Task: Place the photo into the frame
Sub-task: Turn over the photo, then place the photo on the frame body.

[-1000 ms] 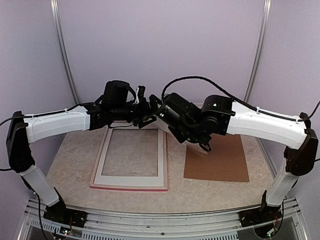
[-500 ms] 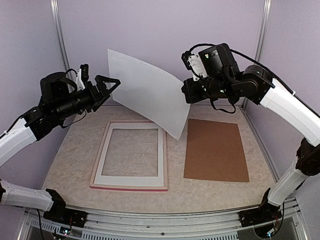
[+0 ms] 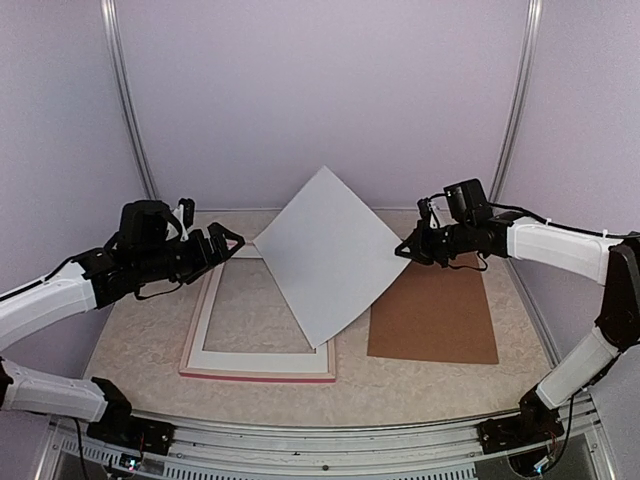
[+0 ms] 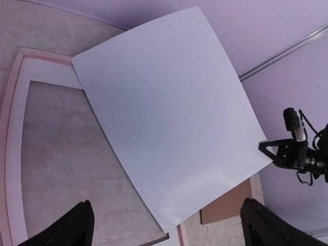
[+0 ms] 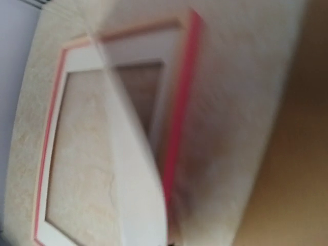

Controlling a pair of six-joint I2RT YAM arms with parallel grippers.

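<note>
we saw the right claw [image 3: 405, 250] pressed together on the right corner of the photo [image 3: 325, 255], holding it in the air with its plain white back toward the overhead camera. the sheet hung tilted over the right side of the frame [image 3: 258, 362], which lay flat on the tabletop [image 3: 140, 320], pale side up. we could not tell if the photo's lowest corner touched the frame. the left claw [image 3: 228, 242] was spread wide just beside the photo's left corner, gripping nothing. a brown backing board [image 3: 435, 318] lay right of the frame.
</note>
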